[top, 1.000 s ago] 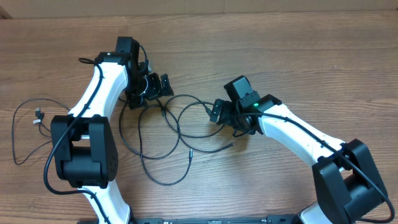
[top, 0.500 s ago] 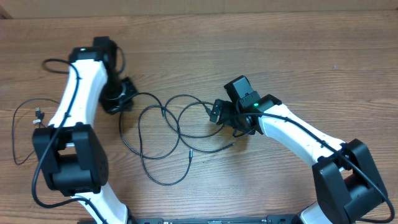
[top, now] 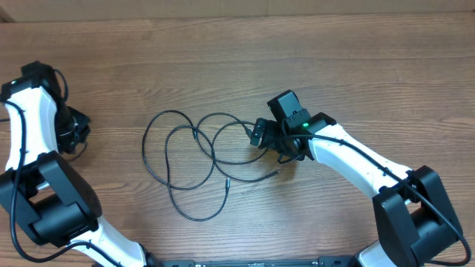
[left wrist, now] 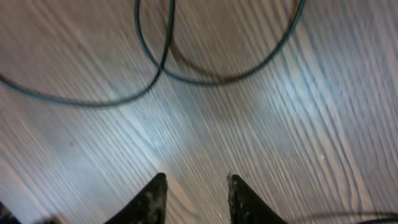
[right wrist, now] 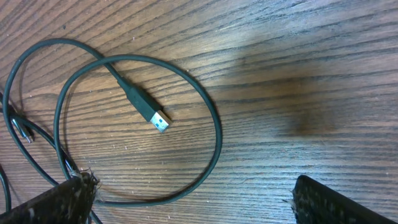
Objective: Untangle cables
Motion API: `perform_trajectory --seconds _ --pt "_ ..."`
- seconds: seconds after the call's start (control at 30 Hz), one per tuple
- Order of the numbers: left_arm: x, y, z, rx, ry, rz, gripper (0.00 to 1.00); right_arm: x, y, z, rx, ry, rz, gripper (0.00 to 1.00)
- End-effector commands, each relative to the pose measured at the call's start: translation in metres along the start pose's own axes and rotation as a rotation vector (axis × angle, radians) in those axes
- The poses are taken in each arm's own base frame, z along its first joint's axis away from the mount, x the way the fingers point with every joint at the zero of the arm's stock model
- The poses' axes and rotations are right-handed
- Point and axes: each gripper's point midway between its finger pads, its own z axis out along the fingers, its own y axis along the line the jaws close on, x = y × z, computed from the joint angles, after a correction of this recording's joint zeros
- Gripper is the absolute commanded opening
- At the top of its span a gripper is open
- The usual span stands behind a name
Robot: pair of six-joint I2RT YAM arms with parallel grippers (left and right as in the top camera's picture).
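Wood-grain table (top: 223, 59) is seen from above; the cables (top: 185, 159), thin black cords, are spread across it in overlapping loops. The bundle is laid just beside the right gripper (top: 258, 133), on the side facing the other arm, and well apart from the left gripper (top: 74, 135).

From the left wrist, the picture is blurred; the left gripper's fingers (left wrist: 152, 199) are shown parted, with bare wood between them and nothing gripped. Ahead of those fingertips two thin dark cords (left wrist: 161, 56) are seen crossing on the table, untouched.

From the right wrist, the right gripper's fingers (right wrist: 329, 199) are seen spread wide, with nothing held between them. Ahead of them a silver-tipped plug (right wrist: 149, 113) is laid flat on the wood, ringed by a loop (right wrist: 214, 137) of its own cord. The near edge of that loop is run close to one finger; whether it is touched cannot be told.
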Motion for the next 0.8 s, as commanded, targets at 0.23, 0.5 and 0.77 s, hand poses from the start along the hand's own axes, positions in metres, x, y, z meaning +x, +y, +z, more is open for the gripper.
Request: perform_trajectory --seconds 0.23,0.5,0.77 --pt "-0.032 0.019 0.013 -0.014 -0.103 0.098 0.53 -0.006 0.007 -0.009 -0.027 -0.025 -0.009 1.0" --pt "-0.027 0.031 0.046 -0.02 -0.091 0.061 0.66 -0.006 0.007 -0.009 -0.027 -0.024 -0.01 1.0" --pt "-0.022 0.033 0.07 0.02 -0.082 0.028 0.66 -0.006 0.007 -0.009 -0.026 -0.024 -0.01 1.0"
